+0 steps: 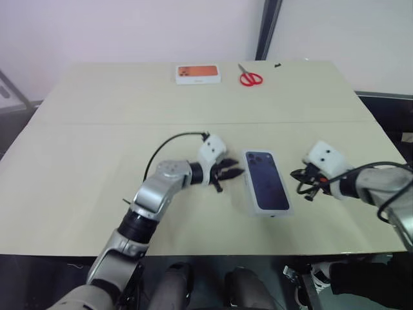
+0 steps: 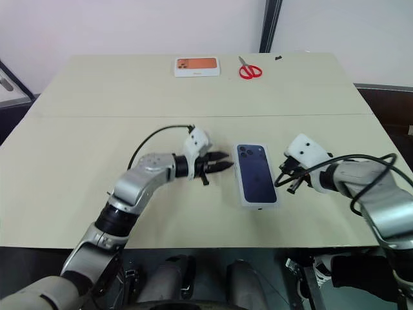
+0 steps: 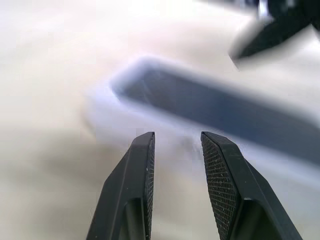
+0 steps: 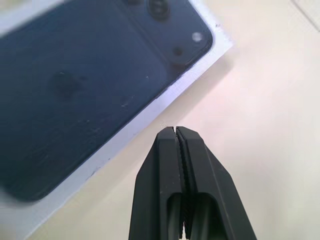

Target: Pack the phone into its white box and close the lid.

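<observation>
White box (image 1: 248,191) flat on the desk (image 1: 97,161), right of centre in the head views, long side running up the frame, between the two pincers. Topped by a dark navy face (image 1: 266,181) with a camera block at its upper left corner; impossible to say whether that is the phone itself lying in the tray or the print on a seated lid.

Probably light, stiff cardboard with smooth, slippery sides: likely to skid on the desk if pushed from one side only, and to dent if squeezed hard. If glass, the dark face is fragile and slick, best left untouched. Best taken across the narrow width, at the middle of the two long white edges, with a gentle squeeze.

Left pincer (image 1: 233,173), left of centre, pointing at the near long edge: fingers a little apart, holding nothing, just short of the box. Right pincer (image 1: 300,181), right of the box: fingers pressed together, empty, near the other long edge without touching.
</observation>
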Controlling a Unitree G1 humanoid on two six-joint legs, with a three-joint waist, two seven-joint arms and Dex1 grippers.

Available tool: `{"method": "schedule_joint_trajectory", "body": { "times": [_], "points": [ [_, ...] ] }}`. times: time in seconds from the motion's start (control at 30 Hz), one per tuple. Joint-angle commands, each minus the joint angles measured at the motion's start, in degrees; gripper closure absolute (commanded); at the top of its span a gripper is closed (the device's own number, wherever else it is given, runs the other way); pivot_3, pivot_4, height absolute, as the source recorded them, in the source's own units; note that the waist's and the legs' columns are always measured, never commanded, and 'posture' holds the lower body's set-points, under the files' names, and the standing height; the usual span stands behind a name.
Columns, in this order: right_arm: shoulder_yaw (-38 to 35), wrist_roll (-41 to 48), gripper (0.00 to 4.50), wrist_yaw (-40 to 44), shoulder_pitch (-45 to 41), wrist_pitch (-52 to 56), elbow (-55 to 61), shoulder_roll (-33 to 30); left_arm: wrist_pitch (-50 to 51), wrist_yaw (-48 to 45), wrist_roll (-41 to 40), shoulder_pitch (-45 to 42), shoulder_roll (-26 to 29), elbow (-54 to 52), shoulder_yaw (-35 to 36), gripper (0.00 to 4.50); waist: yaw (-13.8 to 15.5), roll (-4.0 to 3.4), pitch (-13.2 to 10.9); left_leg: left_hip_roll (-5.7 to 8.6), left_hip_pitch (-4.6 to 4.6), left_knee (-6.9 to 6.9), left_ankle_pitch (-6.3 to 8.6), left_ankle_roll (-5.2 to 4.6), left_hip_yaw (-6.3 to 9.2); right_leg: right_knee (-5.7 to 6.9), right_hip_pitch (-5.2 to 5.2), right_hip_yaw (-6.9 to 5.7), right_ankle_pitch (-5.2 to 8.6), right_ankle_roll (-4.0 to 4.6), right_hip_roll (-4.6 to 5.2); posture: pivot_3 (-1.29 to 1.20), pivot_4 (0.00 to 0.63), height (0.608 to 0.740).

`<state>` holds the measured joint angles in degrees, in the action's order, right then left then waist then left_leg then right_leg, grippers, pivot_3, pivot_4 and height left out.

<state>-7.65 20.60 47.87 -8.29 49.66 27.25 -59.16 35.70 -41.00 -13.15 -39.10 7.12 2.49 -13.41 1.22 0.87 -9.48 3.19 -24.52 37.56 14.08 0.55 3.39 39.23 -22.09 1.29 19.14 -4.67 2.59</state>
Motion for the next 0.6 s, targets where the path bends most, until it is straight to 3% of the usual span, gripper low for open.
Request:
{"method": "schedule_joint_trajectory", "body": {
  "times": [0.03, 0.2, 0.4, 0.6],
  "points": [
    [-2.30, 4.02, 4.45, 2.79, 2.91, -0.16, 5.73, 0.14, -2.61, 1.91, 2.79, -3.30, -1.79, 5.95, -2.28, 2.96, -0.41, -0.02, 0.01, 0.00, 0.05, 0.00, 0.00, -0.01, 0.00, 0.00, 0.06, 0.00, 0.00, -0.01, 0.00, 0.00, 0.150, 0.740],
    [2.21, 2.05, 4.45, 0.14, 8.32, 0.44, 9.02, 0.41, -3.44, 3.17, 10.79, -6.70, -2.11, 17.43, -9.82, 2.96, -0.56, -0.01, 0.01, 0.00, 0.11, -0.03, 0.01, -0.01, 0.01, 0.01, 0.10, 0.00, 0.01, -0.02, -0.03, 0.00, 0.150, 0.740],
    [4.54, -0.08, 4.45, -3.34, 8.44, 1.60, 7.20, 0.61, -1.95, 1.89, 12.12, -5.28, -1.73, 18.06, -11.21, 2.96, -0.48, 0.05, 0.07, 0.00, 0.49, -0.01, 0.02, -0.02, 0.07, -0.11, 0.54, -0.01, 0.03, -0.05, -0.02, 0.00, 0.150, 0.740],
    [-1.45, 1.53, 4.45, -6.68, 1.34, -4.18, 3.62, 6.53, -4.86, 4.05, 6.59, -0.97, -0.22, 7.99, -0.66, 2.96, -1.09, 0.06, 0.07, 0.00, 0.88, -0.29, 0.03, -0.02, 0.01, -0.17, 0.74, 0.09, 0.06, -0.08, 0.00, 0.00, 0.150, 0.740]
  ]
}}
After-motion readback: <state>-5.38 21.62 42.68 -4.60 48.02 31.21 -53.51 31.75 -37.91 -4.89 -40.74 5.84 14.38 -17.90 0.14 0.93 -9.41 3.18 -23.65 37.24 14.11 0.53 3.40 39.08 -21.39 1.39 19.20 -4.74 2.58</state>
